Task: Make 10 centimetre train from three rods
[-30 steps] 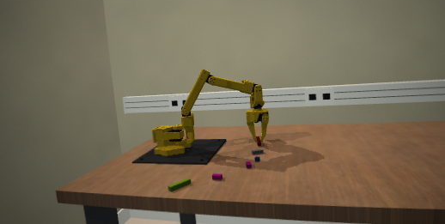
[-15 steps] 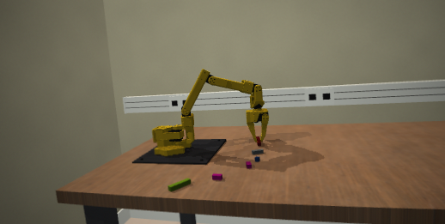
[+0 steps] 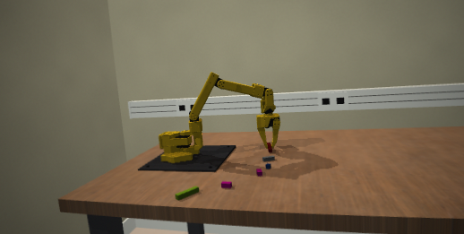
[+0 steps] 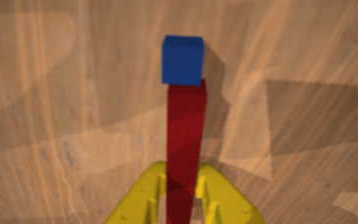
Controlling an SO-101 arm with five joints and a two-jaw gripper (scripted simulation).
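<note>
The gripper (image 4: 182, 200) is closed on the red rod (image 4: 186, 135), which runs forward from between the yellow fingers toward the blue rod (image 4: 182, 60). In the wrist view the red rod's far end appears to meet the blue rod's near face, though the blue rod sits slightly left of the red rod's axis.

Procedure, as judged from this state: lower the red rod until it lies flat on the table (image 3: 381, 183), correct the small lateral offset, and release only once the ends are in line.

Red plus blue gives eight, so a magenta rod (image 3: 259, 171) should complete the ten. A second magenta rod (image 3: 227, 184), a grey rod (image 3: 269, 158) and a lime rod (image 3: 186, 193) lie nearer the table's front.

Limits of observation: in the exterior view the red rod is small, so its tilt and height above the table cannot be determined. The wrist view cuts off the rod's gripped end.
</note>
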